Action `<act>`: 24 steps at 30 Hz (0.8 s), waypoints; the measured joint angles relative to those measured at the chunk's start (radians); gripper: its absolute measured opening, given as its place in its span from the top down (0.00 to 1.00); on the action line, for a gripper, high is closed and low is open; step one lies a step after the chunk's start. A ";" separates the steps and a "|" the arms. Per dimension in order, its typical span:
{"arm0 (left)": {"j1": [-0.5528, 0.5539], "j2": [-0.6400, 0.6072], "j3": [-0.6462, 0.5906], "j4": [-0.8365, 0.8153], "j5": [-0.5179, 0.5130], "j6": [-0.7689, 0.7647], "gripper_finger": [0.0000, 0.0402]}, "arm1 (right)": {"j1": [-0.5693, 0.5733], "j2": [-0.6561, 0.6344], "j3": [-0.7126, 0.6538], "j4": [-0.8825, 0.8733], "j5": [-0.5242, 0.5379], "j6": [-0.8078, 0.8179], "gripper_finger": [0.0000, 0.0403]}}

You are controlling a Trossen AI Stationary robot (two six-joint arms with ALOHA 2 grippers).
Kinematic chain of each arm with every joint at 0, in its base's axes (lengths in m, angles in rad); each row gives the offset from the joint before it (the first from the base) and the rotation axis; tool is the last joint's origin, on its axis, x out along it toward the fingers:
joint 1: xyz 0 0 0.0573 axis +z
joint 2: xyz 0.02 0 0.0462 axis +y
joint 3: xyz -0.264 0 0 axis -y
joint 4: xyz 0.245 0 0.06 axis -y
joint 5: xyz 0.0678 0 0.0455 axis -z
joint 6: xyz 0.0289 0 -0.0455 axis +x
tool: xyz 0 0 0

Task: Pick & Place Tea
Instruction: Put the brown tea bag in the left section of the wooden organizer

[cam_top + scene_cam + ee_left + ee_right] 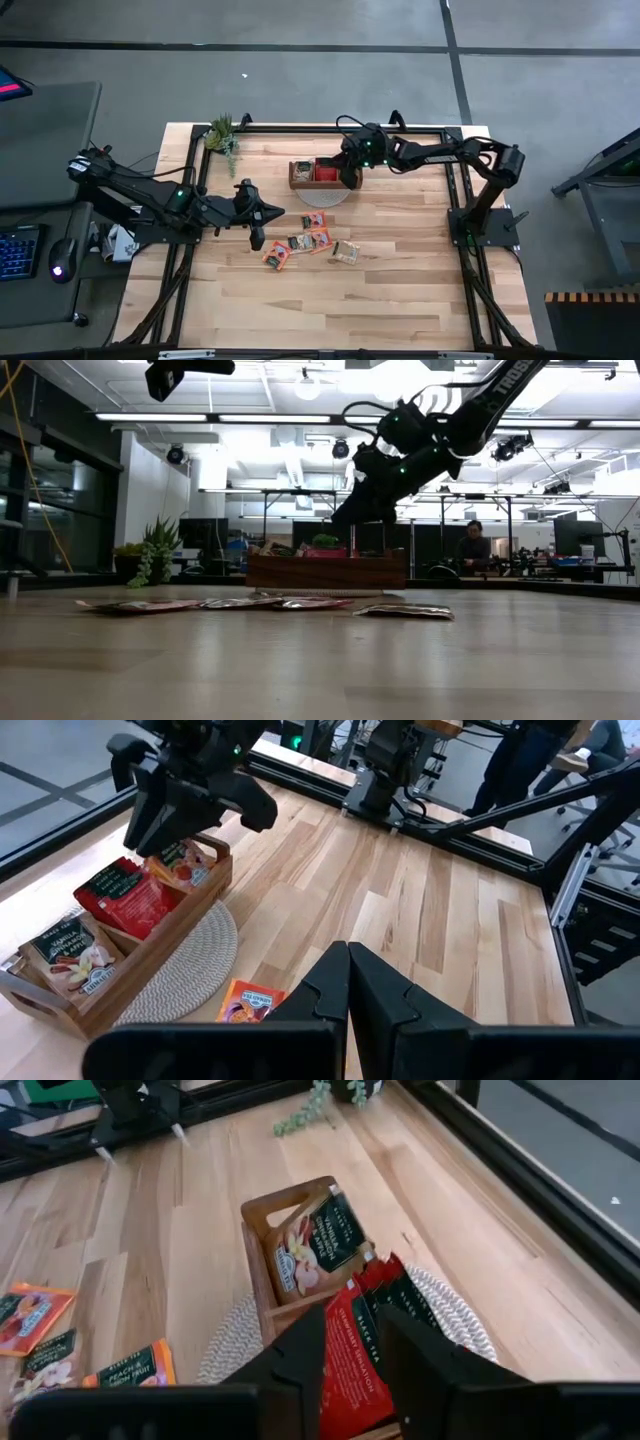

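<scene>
Wooden tray (pixel 296 178) is your landmark: your right gripper (pixel 352 170) hangs just over its end farthest from the plant (pixel 222 133), fingers parted a little around nothing you can see held, beside the red sachets (pixel 352 1350) standing in the middle compartment. A dark vanilla sachet (pixel 318 1245) leans upright in the plant-side compartment, its label facing up. The loose tea (pixel 308 243) lies flat on the table, on the tray's near side, strung in a row roughly parallel to the tray's long axis. Your left gripper (pixel 256 222), fingers pressed together and empty, sits beside that row and much nearer it than the right; the orange sachet (pixel 246 1001) lies just ahead of its tips.
</scene>
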 joint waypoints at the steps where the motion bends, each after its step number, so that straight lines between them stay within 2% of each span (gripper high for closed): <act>1: 0.000 0.000 0.000 0.000 0.000 0.000 1.00 | 0.000 -0.004 0.000 -0.001 0.004 0.000 0.77; 8: 0.000 0.000 0.000 0.000 0.001 -0.001 1.00 | 0.004 -0.018 0.000 -0.007 -0.005 0.004 0.68; 16: 0.000 0.000 0.000 -0.001 0.003 0.000 1.00 | 0.031 -0.110 0.000 -0.057 -0.010 -0.009 0.67; 24: 0.000 0.000 0.000 -0.002 0.003 0.000 1.00 | 0.084 -0.258 0.001 -0.256 0.005 -0.016 0.67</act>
